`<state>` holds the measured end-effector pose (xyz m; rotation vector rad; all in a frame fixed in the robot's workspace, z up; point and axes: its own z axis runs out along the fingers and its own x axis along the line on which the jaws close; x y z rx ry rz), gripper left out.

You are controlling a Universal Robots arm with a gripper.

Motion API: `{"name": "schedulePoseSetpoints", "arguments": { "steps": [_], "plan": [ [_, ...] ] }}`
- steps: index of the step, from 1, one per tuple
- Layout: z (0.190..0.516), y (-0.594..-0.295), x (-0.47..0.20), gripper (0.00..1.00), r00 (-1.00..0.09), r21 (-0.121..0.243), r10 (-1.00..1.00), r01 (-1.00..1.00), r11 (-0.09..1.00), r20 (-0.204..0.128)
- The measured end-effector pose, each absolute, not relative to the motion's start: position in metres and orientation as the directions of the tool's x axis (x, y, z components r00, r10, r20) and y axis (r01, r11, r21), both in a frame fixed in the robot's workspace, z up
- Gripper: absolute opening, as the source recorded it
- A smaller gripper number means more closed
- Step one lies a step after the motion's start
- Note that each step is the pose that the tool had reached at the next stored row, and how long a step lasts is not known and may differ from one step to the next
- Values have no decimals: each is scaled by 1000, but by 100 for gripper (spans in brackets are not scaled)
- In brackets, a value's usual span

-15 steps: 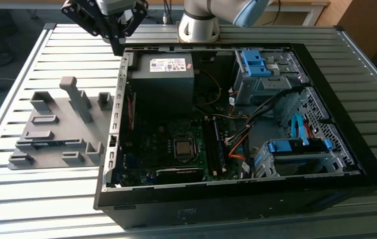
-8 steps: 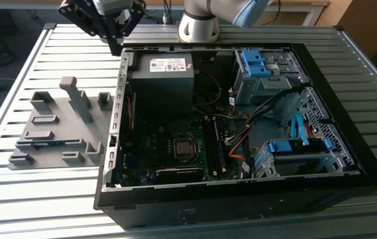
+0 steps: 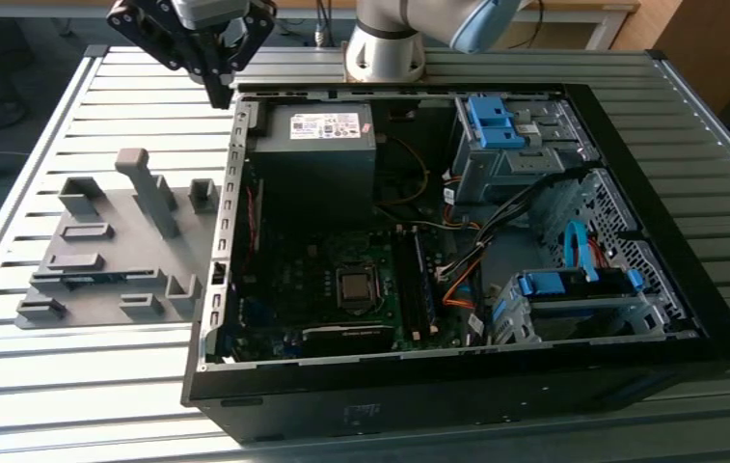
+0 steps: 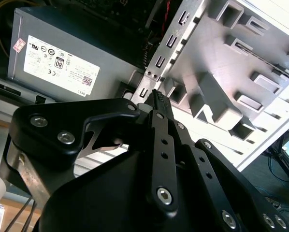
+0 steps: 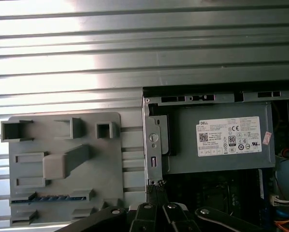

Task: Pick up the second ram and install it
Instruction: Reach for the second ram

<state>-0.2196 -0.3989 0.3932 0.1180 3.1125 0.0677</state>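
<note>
The second ram [image 5: 52, 197] lies on edge in a slot of the grey holder plate [image 5: 110, 159], showing as a thin dark strip with blue marks. In the exterior view the ram [image 3: 88, 279] sits low on the plate [image 3: 114, 256], at the exterior view's left of the open computer case [image 3: 403, 381]. My gripper [image 3: 219, 95] hangs high above the case's back left corner, well away from the ram. Its black fingers meet at a point with nothing between them, over the case's metal wall in both wrist views [image 4: 155, 94] [image 5: 154, 187].
Inside the case are a grey power supply [image 3: 319, 145], the motherboard with its processor socket [image 3: 357, 285], memory slots [image 3: 419, 280], loose cables and blue drive cages [image 3: 577, 299]. Tall holder blocks [image 3: 148, 188] rise from the plate. The slatted metal table [image 3: 68, 386] surrounds everything.
</note>
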Motion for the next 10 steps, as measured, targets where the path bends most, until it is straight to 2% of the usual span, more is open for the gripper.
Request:
{"name": "schedulePoseSetpoints", "arguments": {
  "steps": [10],
  "plan": [
    [393, -399, -226, 11, -997, 44, 76, 75, 996, -24]
  ]
}}
